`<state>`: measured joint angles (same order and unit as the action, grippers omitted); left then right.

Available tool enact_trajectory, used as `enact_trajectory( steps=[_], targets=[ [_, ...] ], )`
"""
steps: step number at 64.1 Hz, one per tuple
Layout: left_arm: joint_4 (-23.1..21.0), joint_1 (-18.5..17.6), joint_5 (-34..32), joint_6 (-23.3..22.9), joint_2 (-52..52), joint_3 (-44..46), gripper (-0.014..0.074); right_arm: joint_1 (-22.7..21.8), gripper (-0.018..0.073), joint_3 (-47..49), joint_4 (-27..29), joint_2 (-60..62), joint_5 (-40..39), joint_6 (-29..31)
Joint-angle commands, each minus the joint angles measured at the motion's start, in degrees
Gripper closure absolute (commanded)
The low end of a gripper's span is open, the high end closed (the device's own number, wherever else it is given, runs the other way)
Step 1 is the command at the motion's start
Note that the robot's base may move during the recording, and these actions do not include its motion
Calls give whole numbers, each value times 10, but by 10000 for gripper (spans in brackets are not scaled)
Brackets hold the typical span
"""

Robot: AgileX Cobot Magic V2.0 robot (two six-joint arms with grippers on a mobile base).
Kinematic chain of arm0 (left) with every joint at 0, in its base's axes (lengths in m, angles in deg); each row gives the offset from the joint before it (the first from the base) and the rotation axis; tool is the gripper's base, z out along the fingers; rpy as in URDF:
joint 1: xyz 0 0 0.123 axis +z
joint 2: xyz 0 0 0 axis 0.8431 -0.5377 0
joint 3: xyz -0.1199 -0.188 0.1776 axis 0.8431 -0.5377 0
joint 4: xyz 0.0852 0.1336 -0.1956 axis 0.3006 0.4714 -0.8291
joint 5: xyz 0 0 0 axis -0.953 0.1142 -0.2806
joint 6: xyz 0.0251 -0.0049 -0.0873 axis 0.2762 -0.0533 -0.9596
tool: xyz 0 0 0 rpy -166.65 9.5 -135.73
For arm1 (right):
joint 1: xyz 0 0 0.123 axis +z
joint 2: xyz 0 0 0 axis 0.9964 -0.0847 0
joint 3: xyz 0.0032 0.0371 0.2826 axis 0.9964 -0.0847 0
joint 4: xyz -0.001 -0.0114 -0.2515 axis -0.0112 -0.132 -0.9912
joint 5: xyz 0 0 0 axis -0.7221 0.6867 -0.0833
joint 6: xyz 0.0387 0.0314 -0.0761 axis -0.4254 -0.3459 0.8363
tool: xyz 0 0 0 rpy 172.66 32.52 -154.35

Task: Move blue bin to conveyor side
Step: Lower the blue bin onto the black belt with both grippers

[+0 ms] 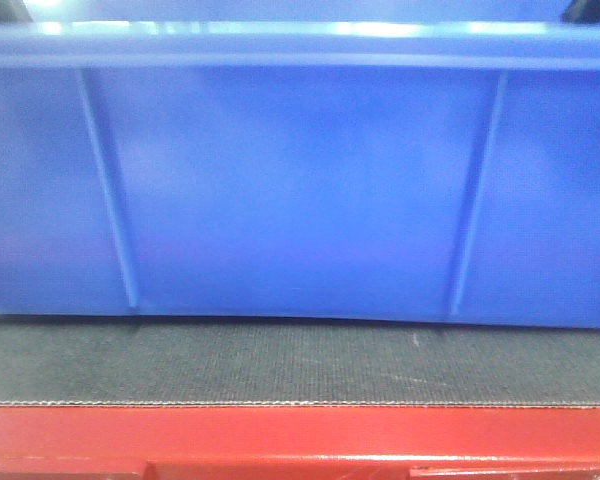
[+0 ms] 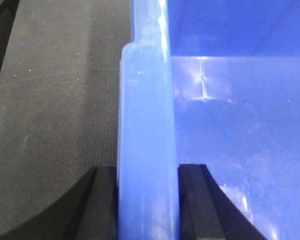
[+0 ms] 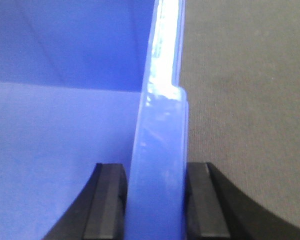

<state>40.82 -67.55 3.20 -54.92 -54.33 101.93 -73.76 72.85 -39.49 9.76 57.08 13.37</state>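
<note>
blue bin (image 1: 300,190) rim clamped between both tools, left tool (image 2: 147,200) and right tool (image 3: 157,200).

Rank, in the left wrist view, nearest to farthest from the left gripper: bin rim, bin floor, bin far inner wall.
1. The blue bin's rim, clamped between the left gripper's fingers.
2. The bin floor, below and to the right of the rim.
3. The far inner wall, top right of the view.
</note>
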Motion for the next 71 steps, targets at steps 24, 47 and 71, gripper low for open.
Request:
enact_trajectory(
  steps=[24, 47, 71],
  targets=[
    [-26, -12, -70, 1, -26, 9, 615, 10, 648, 10, 17, -13, -149, 16],
    [-26, -12, -67, 1, -27, 10, 606, 10, 648, 10, 17, -34, -142, 16],
    [-26, -12, -70, 1, -27, 12, 93, 10, 95, 12, 17, -34, -140, 16]
  ],
)
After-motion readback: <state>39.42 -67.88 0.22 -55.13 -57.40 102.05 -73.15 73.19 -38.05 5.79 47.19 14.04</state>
